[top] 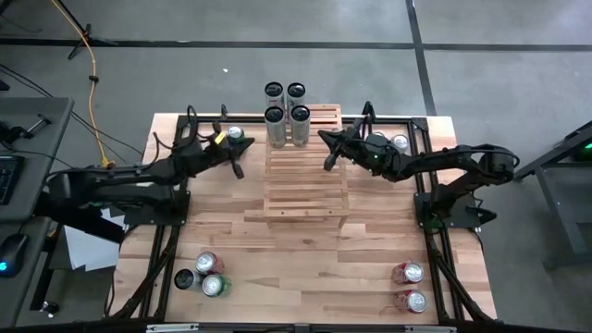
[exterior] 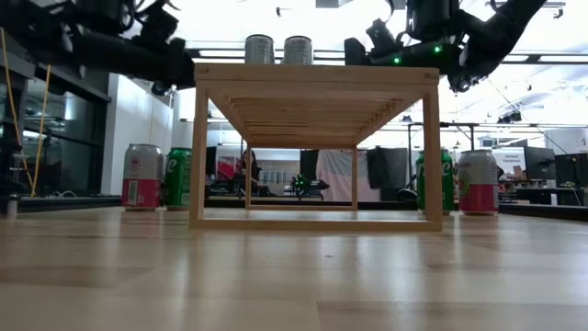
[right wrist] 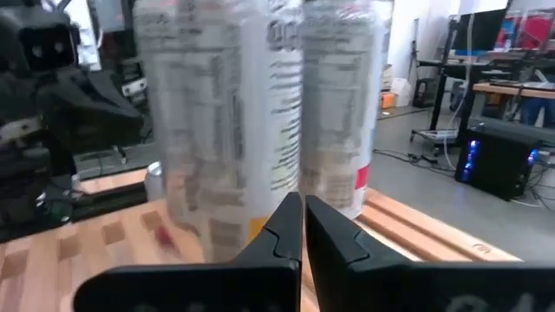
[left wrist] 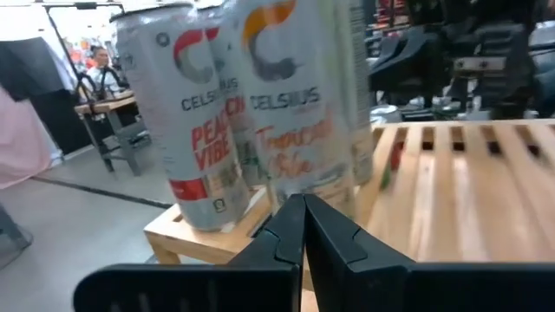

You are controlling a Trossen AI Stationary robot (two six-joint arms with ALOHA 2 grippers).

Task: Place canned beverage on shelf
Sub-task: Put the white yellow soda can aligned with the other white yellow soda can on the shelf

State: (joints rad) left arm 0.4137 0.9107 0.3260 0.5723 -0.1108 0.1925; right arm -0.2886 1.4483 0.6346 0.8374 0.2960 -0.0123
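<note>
Loose cans are waiting at the surface's near corners while four Celsius cans are standing at the shelf's far edge; both grippers, left and right, are hovering alongside, jaws together, empty.

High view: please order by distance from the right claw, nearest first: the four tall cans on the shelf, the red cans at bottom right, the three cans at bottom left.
From the right claw:
1. Tall cans, shelf's far end.
2. Red cans, near right corner.
3. Three cans, near left corner.

Four tall cans stand upright on the slatted shelf's top step.
</note>
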